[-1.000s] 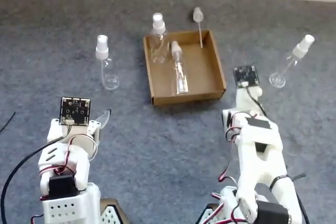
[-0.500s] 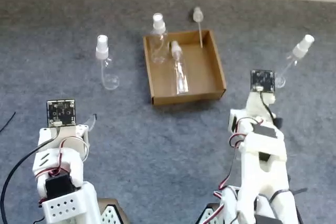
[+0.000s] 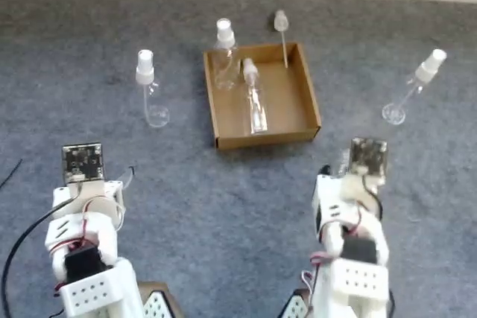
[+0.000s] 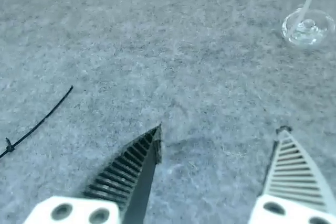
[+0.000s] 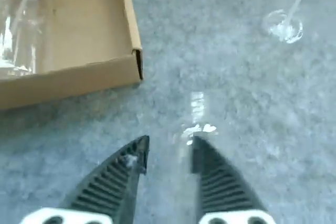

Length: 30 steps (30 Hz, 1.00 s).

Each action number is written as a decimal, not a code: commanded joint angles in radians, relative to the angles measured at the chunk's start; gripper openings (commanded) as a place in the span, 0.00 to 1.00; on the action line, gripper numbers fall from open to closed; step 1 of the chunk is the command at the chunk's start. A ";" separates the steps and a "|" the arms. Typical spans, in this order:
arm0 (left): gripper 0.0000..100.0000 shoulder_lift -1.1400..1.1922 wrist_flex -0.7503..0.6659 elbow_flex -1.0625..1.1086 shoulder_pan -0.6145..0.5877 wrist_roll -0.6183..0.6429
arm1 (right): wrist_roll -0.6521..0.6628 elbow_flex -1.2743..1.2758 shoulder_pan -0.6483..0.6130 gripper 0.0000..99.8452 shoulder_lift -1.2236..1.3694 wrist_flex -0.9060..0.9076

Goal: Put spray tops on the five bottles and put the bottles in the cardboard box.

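Right jaws closing on a clear bottle (image 5: 195, 125) with no top, low over the grey counter (image 3: 186, 184). Left jaws released, wide apart, holding nothing. Cardboard box (image 3: 264, 139) lies beyond. In it are a lying bottle (image 3: 255, 102) and a standing bottle (image 3: 223, 61), both capped. Loose spray top (image 3: 281, 24) at its far wall. Left capped bottle (image 3: 149, 91) and right capped bottle (image 3: 414, 87) stand outside.

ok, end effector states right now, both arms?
Left end effector: open, empty.
Right end effector: closing on a clear bottle.

2 white arms (image 3: 86, 236), red wiring (image 3: 80, 242), ribbed fingers (image 5: 113, 177)
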 commanded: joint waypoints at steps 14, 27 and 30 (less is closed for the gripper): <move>0.30 -0.007 0.247 0.024 0.016 0.075 | -0.011 0.189 -0.028 0.02 -0.369 0.351; 0.30 -0.010 0.399 0.022 0.018 0.075 | -0.011 0.191 -0.033 0.02 -0.424 0.676; 0.30 -0.010 0.399 0.022 0.018 0.075 | -0.011 0.191 -0.033 0.02 -0.424 0.676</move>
